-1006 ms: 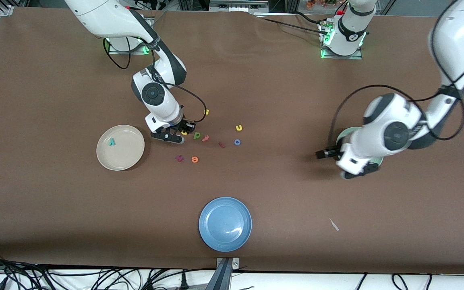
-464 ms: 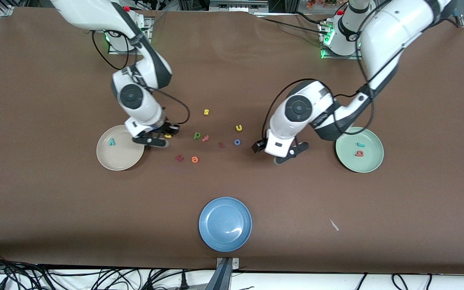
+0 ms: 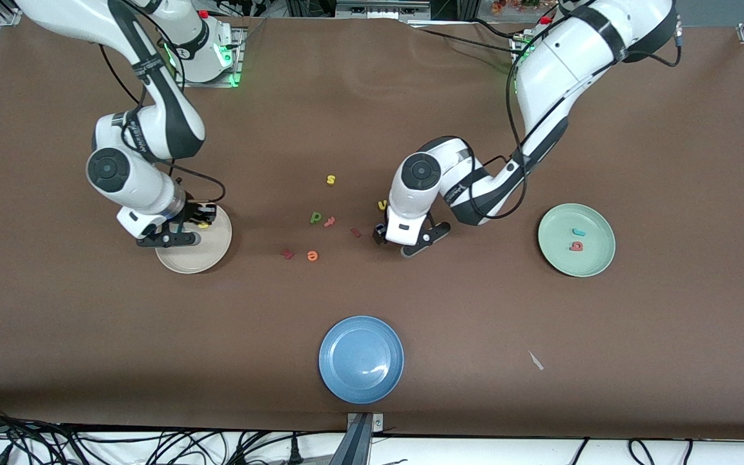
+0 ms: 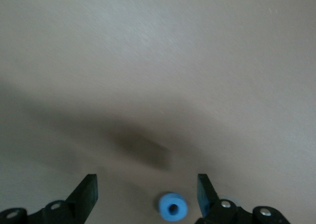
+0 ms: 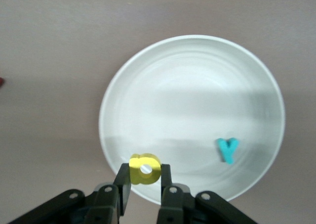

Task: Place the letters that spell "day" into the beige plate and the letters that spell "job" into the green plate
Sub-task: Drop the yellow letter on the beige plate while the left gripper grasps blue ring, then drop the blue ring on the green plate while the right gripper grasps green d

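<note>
Over the rim of the beige plate (image 3: 199, 257) hangs my right gripper (image 3: 202, 222), shut on the yellow a (image 5: 144, 168). The teal y (image 5: 227, 149) lies in that beige plate (image 5: 192, 75). My left gripper (image 4: 147, 197) is open, low over the table, with the blue o (image 4: 173, 207) lying between its fingers, touching neither. The green d (image 3: 315, 217) lies among the loose letters at mid-table. The green plate (image 3: 595, 255), toward the left arm's end, holds the teal j (image 3: 578, 232) and the pinkish-red b (image 3: 577, 246).
Loose letters at mid-table: yellow s (image 3: 330, 179), yellow u (image 3: 382, 205), a red letter (image 3: 329, 222), a dark red one (image 3: 355, 232), an orange e (image 3: 312, 256), another dark red letter (image 3: 288, 254). A blue plate (image 3: 361, 359) sits nearer the front camera.
My right gripper carried the yellow a from the loose letters to over the beige plate. The left arm swung from the green plate to the blue o.
</note>
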